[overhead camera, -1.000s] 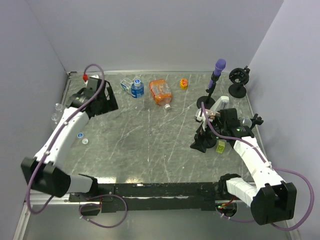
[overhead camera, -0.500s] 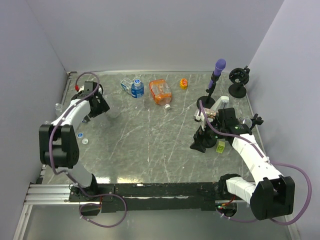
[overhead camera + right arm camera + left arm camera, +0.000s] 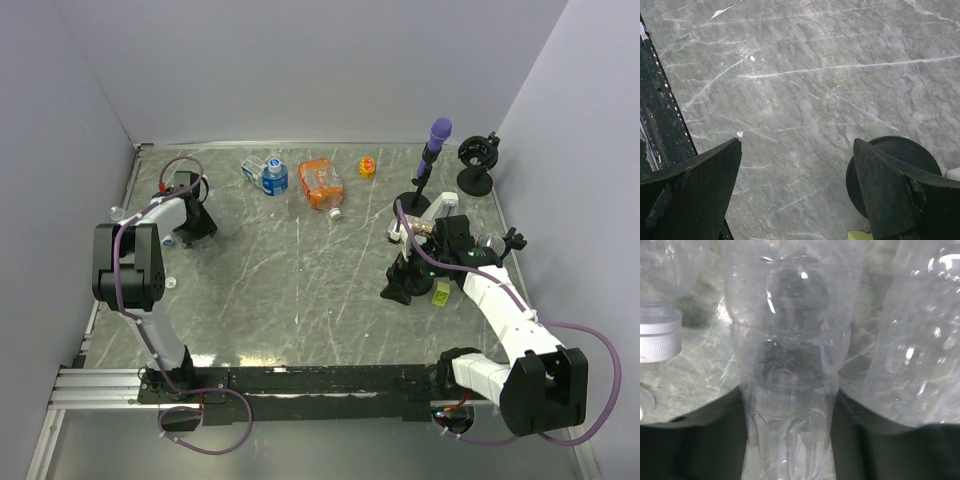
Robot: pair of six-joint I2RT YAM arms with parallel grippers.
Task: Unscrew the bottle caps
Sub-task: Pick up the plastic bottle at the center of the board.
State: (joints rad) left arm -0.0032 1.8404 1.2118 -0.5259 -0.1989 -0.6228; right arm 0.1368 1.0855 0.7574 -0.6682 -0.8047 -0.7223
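Bounding the scratched grey table (image 3: 300, 290) are plain lilac walls (image 3: 320, 70).

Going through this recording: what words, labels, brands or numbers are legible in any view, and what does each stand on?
No text can be read in any view.
Label on the blue-labelled bottle: print too small to read.
Side of the orange bottle: any markings too small to read.
In the left wrist view, the clear bottle and the white cap show no print.
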